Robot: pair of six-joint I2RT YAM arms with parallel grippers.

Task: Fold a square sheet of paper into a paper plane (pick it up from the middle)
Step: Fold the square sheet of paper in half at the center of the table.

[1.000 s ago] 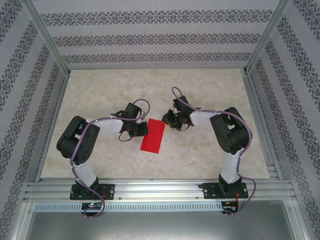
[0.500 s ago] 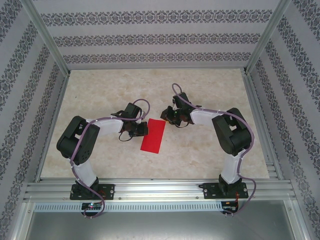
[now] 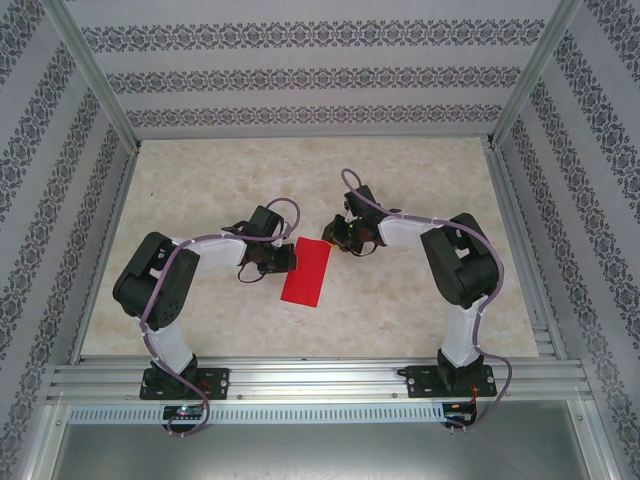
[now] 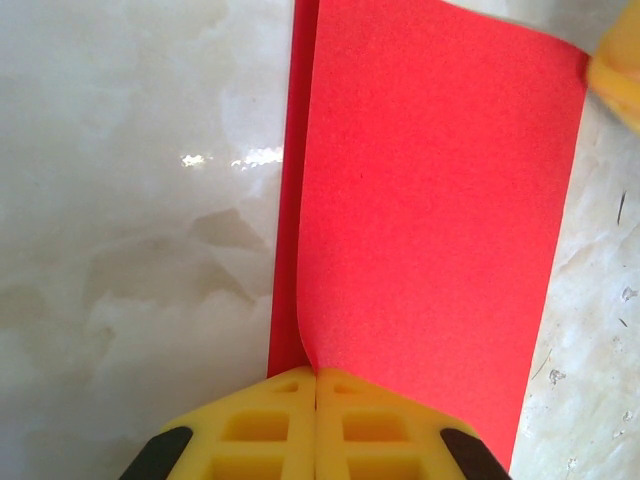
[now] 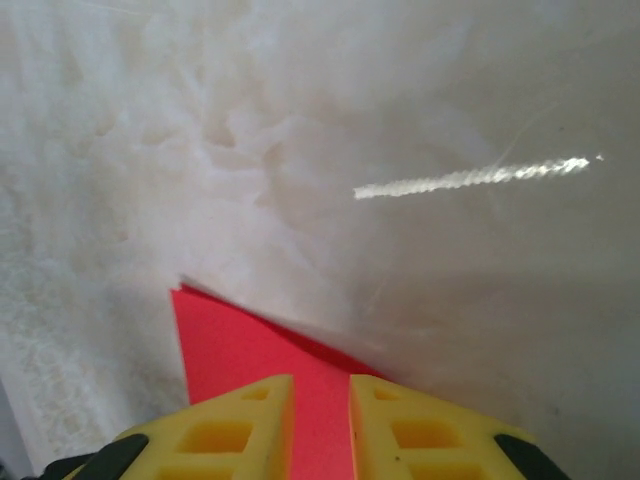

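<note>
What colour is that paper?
The paper is plain bright red, clearest in the left wrist view.

I read the top external view from above and behind the arm bases (image 3: pixel 185 382). It looks down and forward over the whole surface (image 3: pixel 400 180) from well back. The left wrist camera sits just behind the left end effector (image 4: pixel 316 375) and looks along its fingers, close to the surface. The right wrist camera sits likewise behind the right end effector (image 5: pixel 320 385), angled steeply down and very near. All three views share the sheet of paper (image 3: pixel 306 271). The left wrist view takes in most of its length, the right wrist view one corner.
</note>
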